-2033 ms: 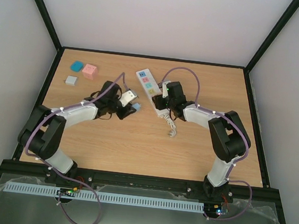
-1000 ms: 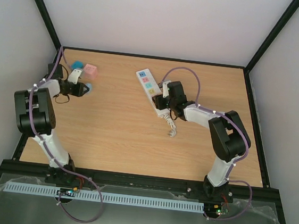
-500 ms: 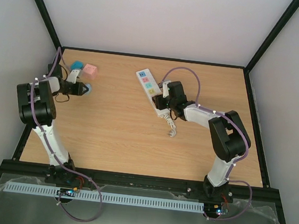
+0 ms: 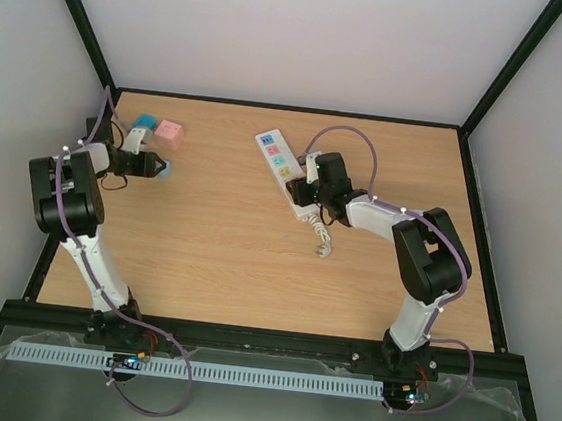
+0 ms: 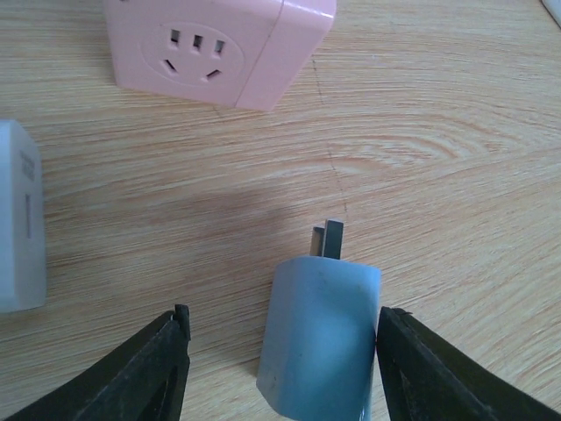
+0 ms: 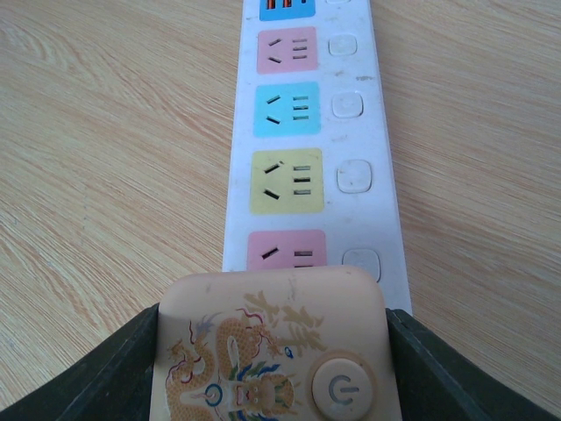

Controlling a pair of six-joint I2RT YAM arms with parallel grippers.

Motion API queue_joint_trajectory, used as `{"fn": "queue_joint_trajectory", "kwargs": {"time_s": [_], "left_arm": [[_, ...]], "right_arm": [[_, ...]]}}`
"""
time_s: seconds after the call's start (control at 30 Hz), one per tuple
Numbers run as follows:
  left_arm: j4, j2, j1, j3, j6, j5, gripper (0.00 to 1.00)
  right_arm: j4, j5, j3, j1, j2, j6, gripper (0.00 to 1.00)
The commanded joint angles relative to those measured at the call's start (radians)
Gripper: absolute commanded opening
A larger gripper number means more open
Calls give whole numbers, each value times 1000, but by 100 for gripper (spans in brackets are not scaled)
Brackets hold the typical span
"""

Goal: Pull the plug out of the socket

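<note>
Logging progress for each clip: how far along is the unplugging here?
Done: the blue plug is out and lies on the table near a pink adapter. The socket shows only empty outlets. In hand: the left fingers stand open around the plug, with a gap on one side. The right fingers clamp a beige dragon-patterned block over the socket. Left: probably only drawing both arms away.

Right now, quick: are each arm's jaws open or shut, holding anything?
Left gripper: jaws open, blue plug lying between them, not clamped.
Right gripper: jaws shut on a beige dragon-patterned block over the power strip.
</note>
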Motion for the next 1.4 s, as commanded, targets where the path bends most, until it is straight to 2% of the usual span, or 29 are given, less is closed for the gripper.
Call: {"fn": "queue_joint_trajectory", "kwargs": {"time_s": [0.0, 0.17, 0.53, 0.87, 1.07, 1.37], "left_arm": [[-2, -49, 10, 1, 2, -30, 61], [-15, -34, 11, 16, -1, -83, 54], [-23, -41, 14, 42, 20, -83, 53], [-60, -35, 2, 24, 101, -71, 38], [18, -111, -22, -92, 172, -134, 30], [162, -255, -115, -295, 332, -291, 29]], "right_arm": [[-126, -34, -46, -4, 61, -4, 21], [-126, -36, -45, -5, 56, -6, 22], [-122, -77, -50, -3, 53, -16, 22], [-124, -81, -48, 1, 53, -20, 22], [-123, -80, -49, 2, 54, -20, 22], [-121, -89, -48, 5, 65, -20, 22]]}}
